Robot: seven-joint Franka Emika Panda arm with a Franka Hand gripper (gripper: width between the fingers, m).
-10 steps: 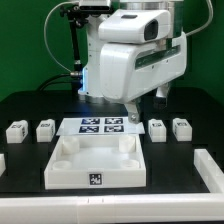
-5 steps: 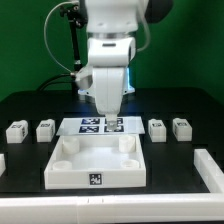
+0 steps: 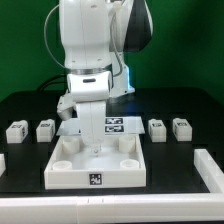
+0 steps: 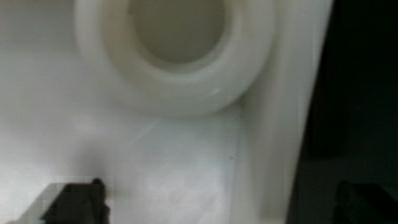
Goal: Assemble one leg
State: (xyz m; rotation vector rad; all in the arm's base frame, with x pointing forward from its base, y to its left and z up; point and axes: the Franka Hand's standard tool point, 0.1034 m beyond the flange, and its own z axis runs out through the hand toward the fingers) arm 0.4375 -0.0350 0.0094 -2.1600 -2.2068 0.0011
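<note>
Gripper (image 3: 92,143) is seen spread open, nothing grasped, held low astride the tray's back wall, between the corner sockets. Leg (image 3: 45,129) is lying on its side on table (image 3: 30,105), at exterior view's left, apart from gripper.

The exterior view stands off in front of the desk (image 3: 30,105), a little above it, and faces the arm (image 3: 85,60) at the back. It is far enough to take in the whole white tray (image 3: 70,172) and the desk on both sides.

The wrist view looks down along the gripper (image 4: 222,205), very close to the tray (image 4: 125,150). A round socket (image 4: 169,85) fills much of it, blurred, and dark fingertips (image 4: 75,200) show at the edge.

Both views share the tray; which socket cannot be told.
</note>
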